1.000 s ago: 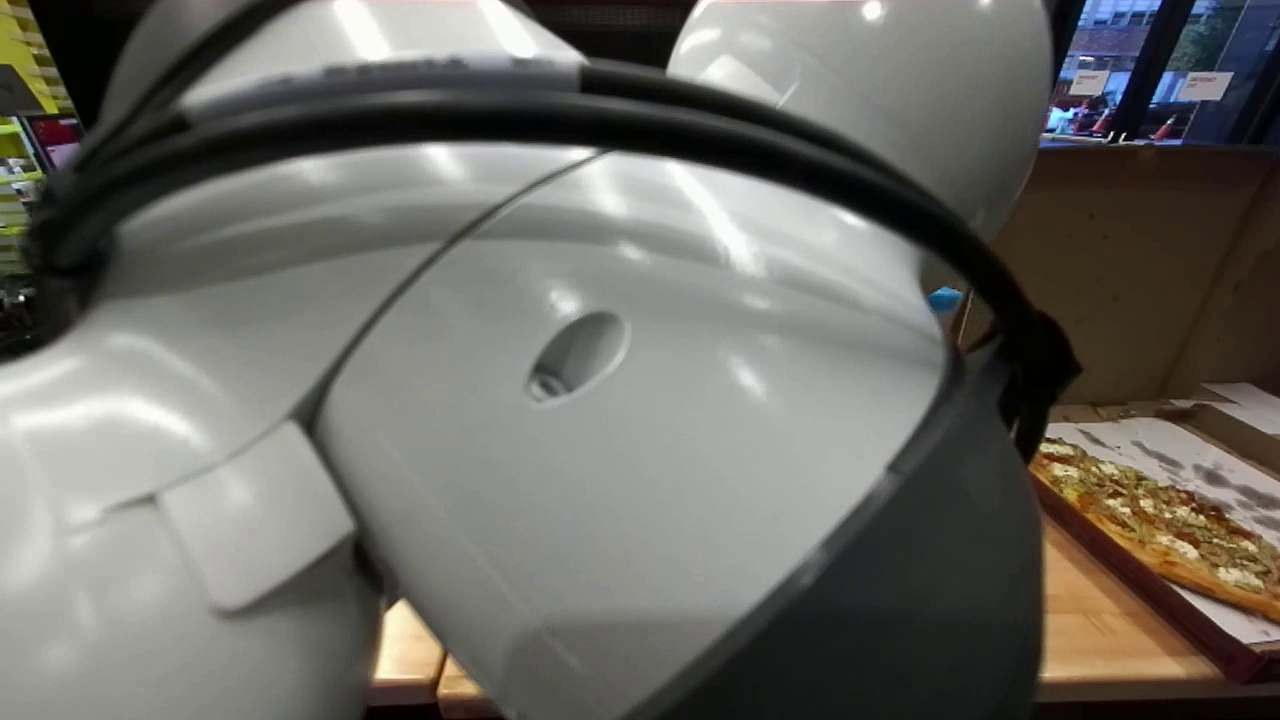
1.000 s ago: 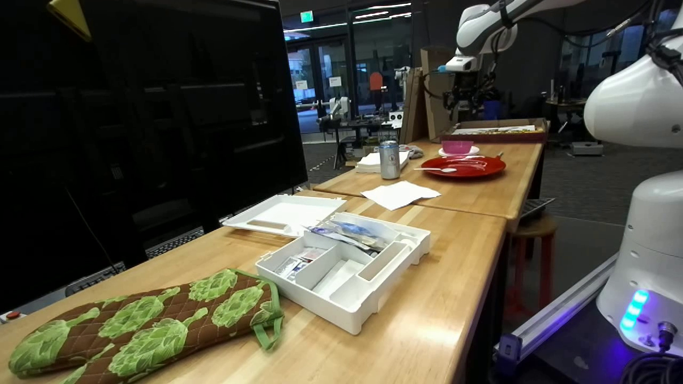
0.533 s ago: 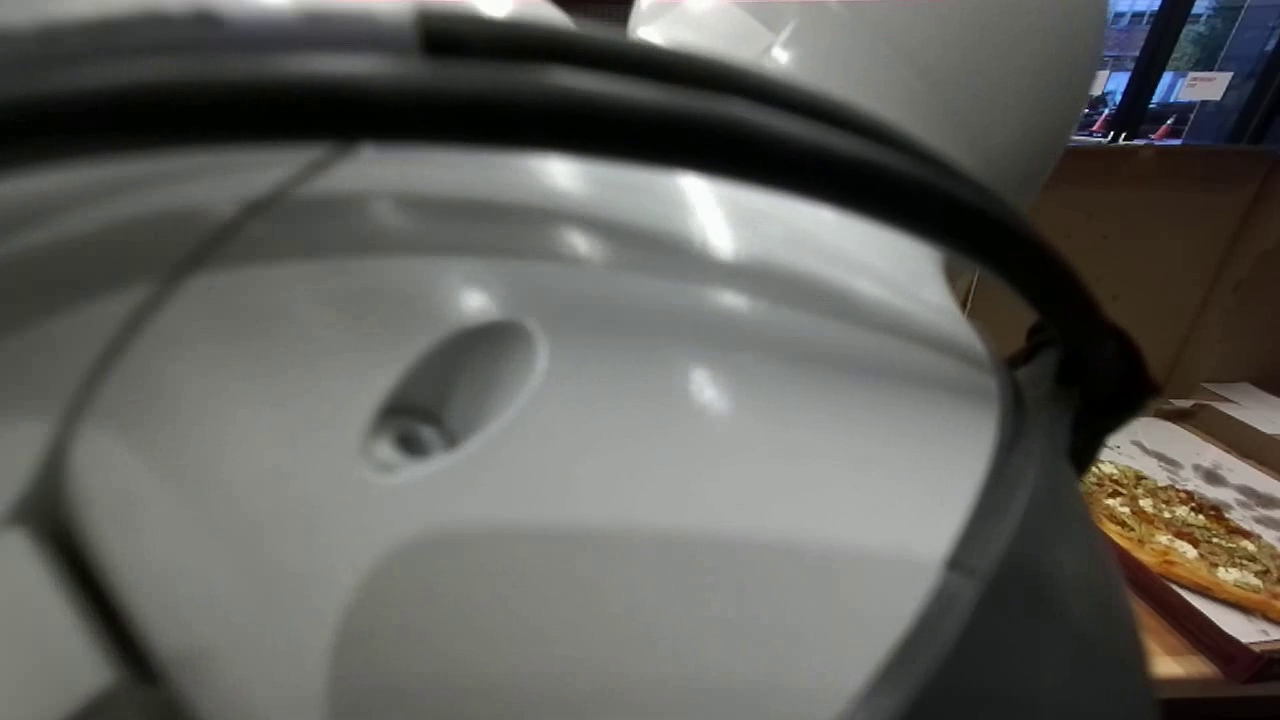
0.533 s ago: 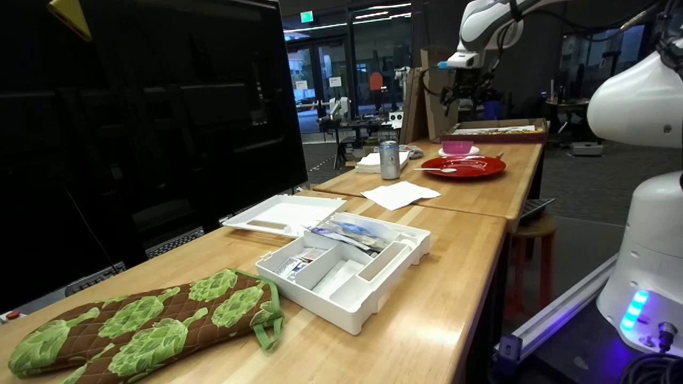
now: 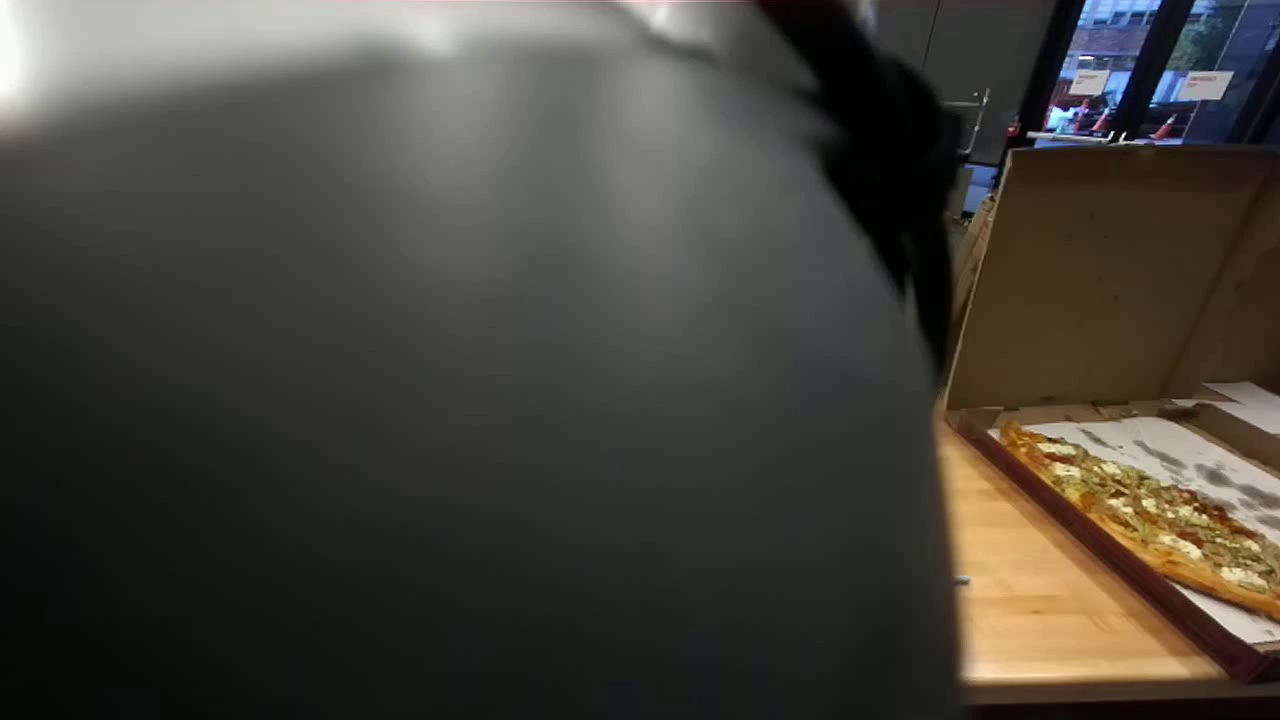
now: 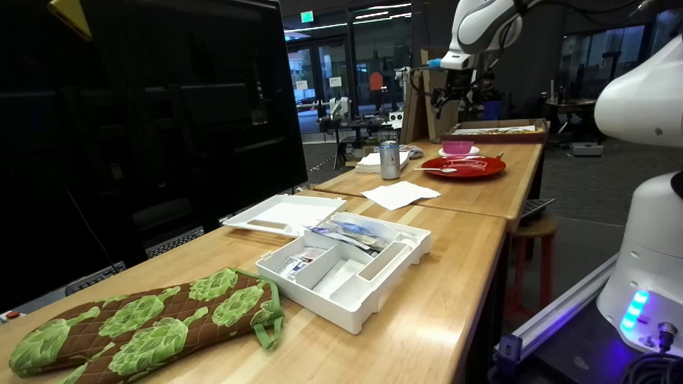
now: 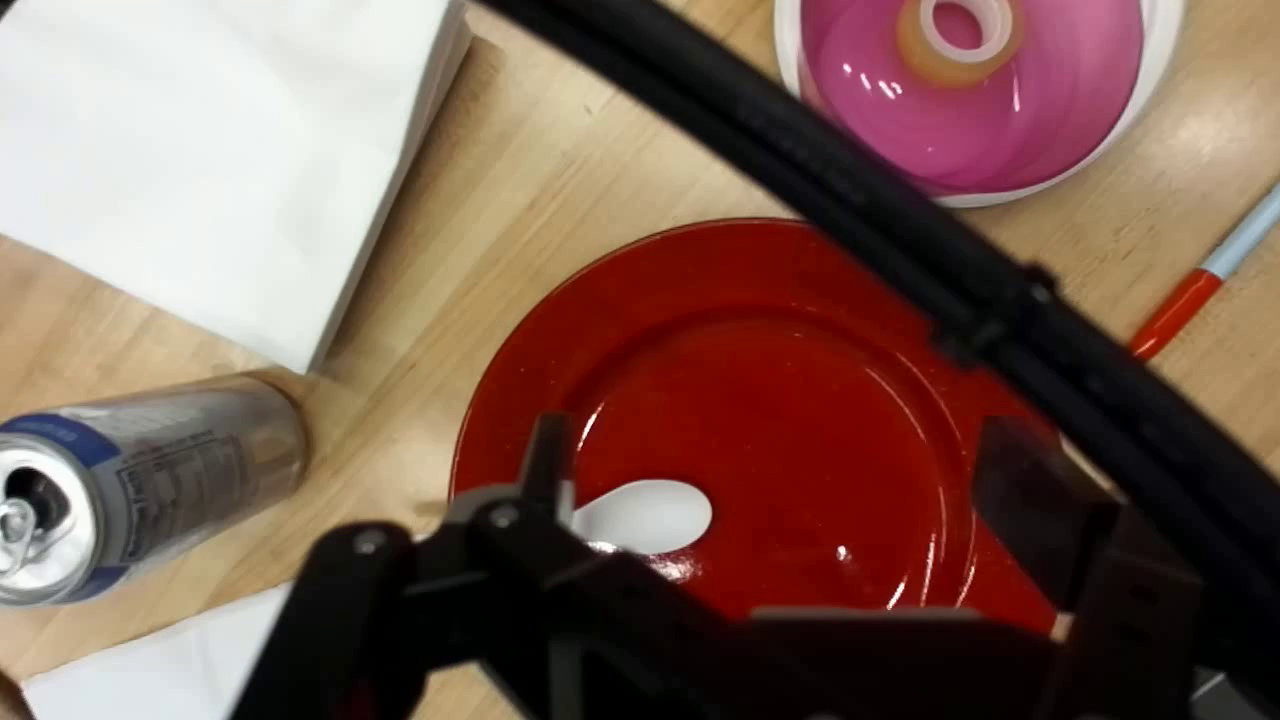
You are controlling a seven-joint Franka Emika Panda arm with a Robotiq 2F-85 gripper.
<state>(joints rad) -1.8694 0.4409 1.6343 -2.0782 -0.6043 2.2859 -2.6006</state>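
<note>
My gripper (image 7: 782, 440) stands open in the wrist view, nothing between its fingers, above a round red plate (image 7: 760, 390). On that plate rests a white spoon (image 7: 655, 515); its handle is hidden behind the left finger (image 7: 548, 455). A silver can (image 7: 200, 470) with an opened top is to the left. Beyond the plate, a pink bowl (image 7: 880, 110) with a ring-shaped item inside sits on a white plate. A red-and-white marker (image 7: 1185, 305) lies at the right. In an exterior view the gripper (image 6: 445, 104) hangs high over the far table, well above the red plate (image 6: 475, 166).
White napkins (image 7: 210, 150) are stacked beside the can. An open pizza box (image 5: 1080, 545) holds pizza (image 5: 1150, 505). On the near table are a compartmented white case (image 6: 368, 298), its lid (image 6: 288, 210) and a quilted mitt (image 6: 171, 325). The arm (image 5: 500, 400) blocks much of an exterior view.
The gripper has shifted left in an exterior view, still high over the table. The arm's near part has swung, filling less of an exterior view and uncovering the pizza box's lid and side.
</note>
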